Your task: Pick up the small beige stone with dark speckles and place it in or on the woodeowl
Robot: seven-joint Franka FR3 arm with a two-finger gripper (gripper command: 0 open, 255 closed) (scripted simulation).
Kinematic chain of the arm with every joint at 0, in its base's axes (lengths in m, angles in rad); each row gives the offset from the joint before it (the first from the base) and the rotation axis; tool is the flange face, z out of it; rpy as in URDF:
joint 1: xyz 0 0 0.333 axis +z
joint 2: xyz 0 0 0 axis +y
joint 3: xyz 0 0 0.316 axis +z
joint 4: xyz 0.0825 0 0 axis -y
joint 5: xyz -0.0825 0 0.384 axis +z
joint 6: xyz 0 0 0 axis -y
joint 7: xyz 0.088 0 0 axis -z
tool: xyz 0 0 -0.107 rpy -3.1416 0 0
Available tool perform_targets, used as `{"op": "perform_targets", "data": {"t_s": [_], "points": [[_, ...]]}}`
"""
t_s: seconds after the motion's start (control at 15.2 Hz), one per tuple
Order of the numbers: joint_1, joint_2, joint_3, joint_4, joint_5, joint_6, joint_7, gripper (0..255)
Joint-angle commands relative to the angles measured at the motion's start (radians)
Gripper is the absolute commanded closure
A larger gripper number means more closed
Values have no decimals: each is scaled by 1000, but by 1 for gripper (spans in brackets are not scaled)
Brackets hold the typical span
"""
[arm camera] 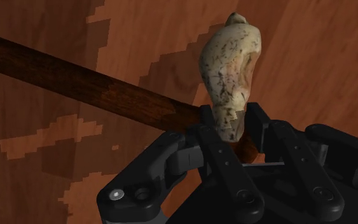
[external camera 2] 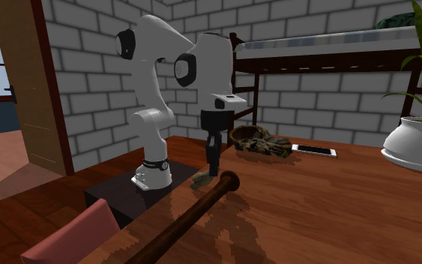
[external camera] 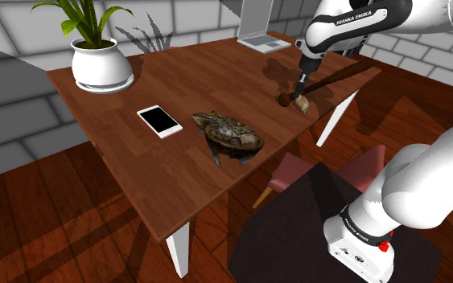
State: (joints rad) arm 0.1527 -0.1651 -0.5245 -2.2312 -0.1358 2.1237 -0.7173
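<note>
The desk bears a dark bat at the shoulder view's far right and the mottled bowl at its middle; beside the bat's end the claw grips just the speckled beige stone's tip; that shallow hold may slip.

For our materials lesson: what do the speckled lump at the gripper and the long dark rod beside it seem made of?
The lump looks like stone: matte beige with dark flecks. The rod is probably wood: dark brown, lengthwise streaks, faint sheen.
</note>
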Motion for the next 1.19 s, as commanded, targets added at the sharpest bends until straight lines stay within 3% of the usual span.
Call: {"op": "perform_targets", "data": {"t_s": [0.0,1.12], "points": [[-1,3,-1,5,0,-14,0,255],[4,-56,24,183,-13,-246,8,255]]}}
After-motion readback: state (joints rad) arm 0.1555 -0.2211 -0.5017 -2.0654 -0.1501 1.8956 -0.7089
